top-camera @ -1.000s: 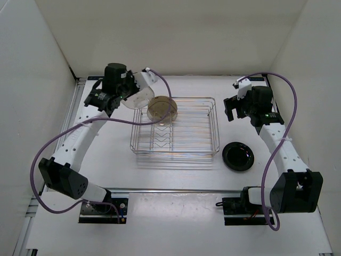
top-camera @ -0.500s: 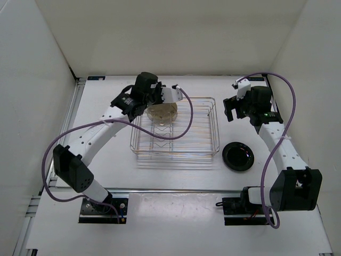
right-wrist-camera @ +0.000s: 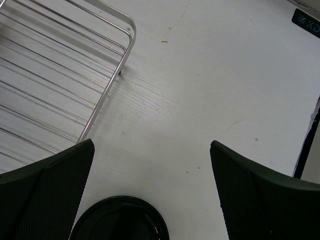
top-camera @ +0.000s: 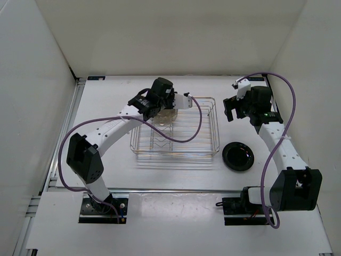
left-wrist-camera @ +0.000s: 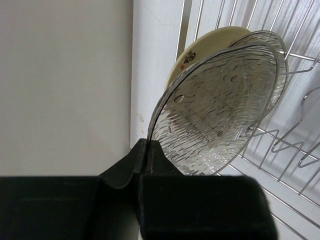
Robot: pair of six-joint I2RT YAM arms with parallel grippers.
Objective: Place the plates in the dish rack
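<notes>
**Clear plate held in the rack, black plate on the counter**

A white counter (top-camera: 160, 181) is seen from above, walled in white on three sides. The rack (top-camera: 176, 153) is set at the middle of that view, with zigzag prongs running across it. The left arm (top-camera: 106, 133) is stretched from the lower left up to the rack's upper left corner. The right arm (top-camera: 279, 141) is raised along the right side, well apart from the rack.

A clear plate (left-wrist-camera: 220, 105), speckled and ribbed, is stood on edge inside the rack, in the wrist view's centre. A yellowish plate (left-wrist-camera: 200, 45) is stood just behind it, at the rack's upper left; whether the two touch cannot be told. A black plate (top-camera: 237, 156) is laid flat on the counter, just right of the rack's lower right corner.

The left hand (left-wrist-camera: 145, 147) is clamped on the clear plate's upper rim. The right hand (right-wrist-camera: 152, 175) is spread wide and holds nothing; it is hung above the counter, with the black plate at the bottom edge of its wrist view.
</notes>
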